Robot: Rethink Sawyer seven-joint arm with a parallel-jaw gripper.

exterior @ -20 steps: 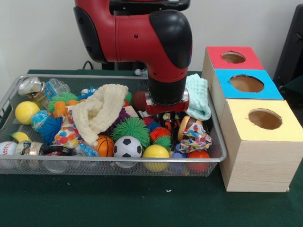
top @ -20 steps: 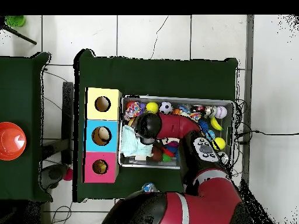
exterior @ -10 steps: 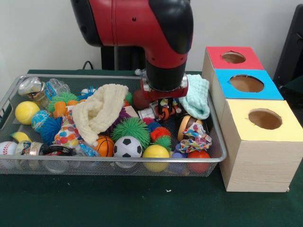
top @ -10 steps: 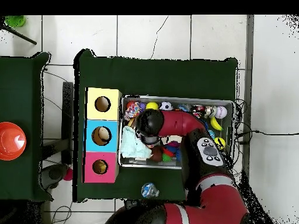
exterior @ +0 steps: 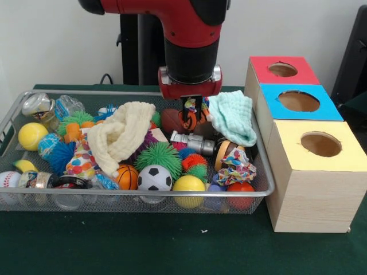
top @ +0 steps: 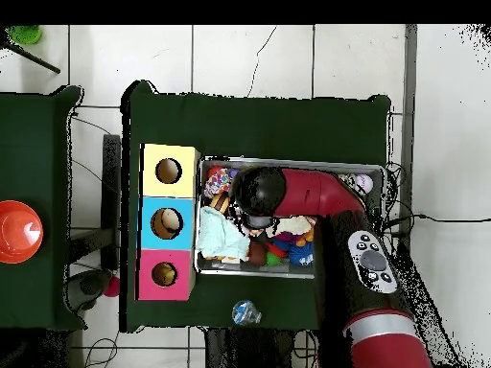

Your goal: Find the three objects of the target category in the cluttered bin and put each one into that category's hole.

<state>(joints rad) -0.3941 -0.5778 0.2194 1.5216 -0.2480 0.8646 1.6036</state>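
Here my gripper (exterior: 191, 114) was closed on a small orange and black toy (exterior: 190, 117), hanging above the bin (exterior: 261, 192) in the middle of the frame. I judged the hold thin; a quick swing toward the boxes (exterior: 312, 166) could shake it loose.

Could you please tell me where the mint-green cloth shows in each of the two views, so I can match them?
Front view: the cloth lies at the bin's right end, beside the blue-topped box.
Overhead view: the cloth lies at the bin's left end, next to the blue-topped box.
Shared landmark: the blue-topped box.
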